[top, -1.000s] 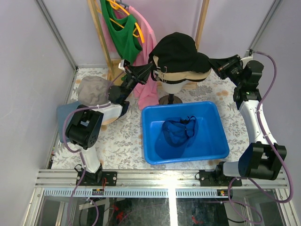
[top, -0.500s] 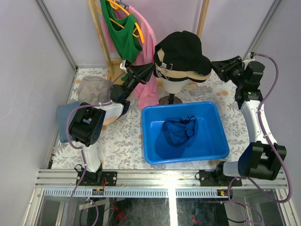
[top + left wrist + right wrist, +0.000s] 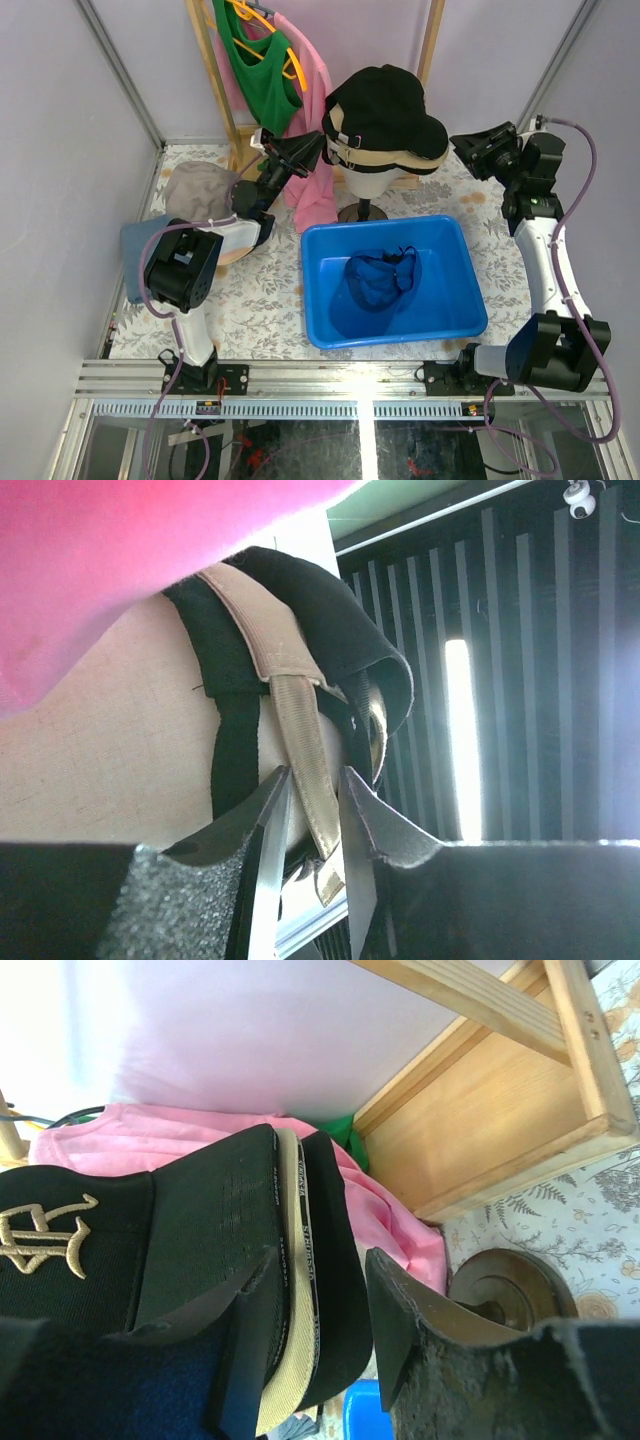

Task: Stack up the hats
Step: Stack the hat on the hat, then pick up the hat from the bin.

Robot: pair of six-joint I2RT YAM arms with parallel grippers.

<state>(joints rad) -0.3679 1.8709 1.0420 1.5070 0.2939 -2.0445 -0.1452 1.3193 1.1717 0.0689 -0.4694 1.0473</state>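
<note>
Stacked hats sit on the cream mannequin head point(image 3: 365, 185): a black cap point(image 3: 385, 105) on top and a khaki cap point(image 3: 390, 160) under it. My left gripper point(image 3: 318, 150) is at the back of the stack. In the left wrist view it point(image 3: 312, 800) is open, and the khaki strap point(image 3: 300, 740) hangs loose between the jaws. My right gripper point(image 3: 462, 145) is at the brims, open. In its wrist view it point(image 3: 320, 1300) straddles a black brim point(image 3: 215, 1230), a khaki brim point(image 3: 290, 1350) and another black brim point(image 3: 335, 1290), with a gap at one finger. A blue cap point(image 3: 380, 280) lies in the blue bin point(image 3: 455, 300). A grey-taupe bucket hat point(image 3: 195, 188) lies at the left.
The mannequin's stand base point(image 3: 362, 212) is just behind the bin. A wooden rack point(image 3: 215, 80) at the back holds a green shirt point(image 3: 260, 60) and a pink shirt point(image 3: 315, 190), which hangs by my left arm. More fabric point(image 3: 135, 250) lies at the table's left edge.
Both grippers have opened and let go of the caps. The black cap has settled more squarely on the head. My right gripper has drawn back slightly to the right.
</note>
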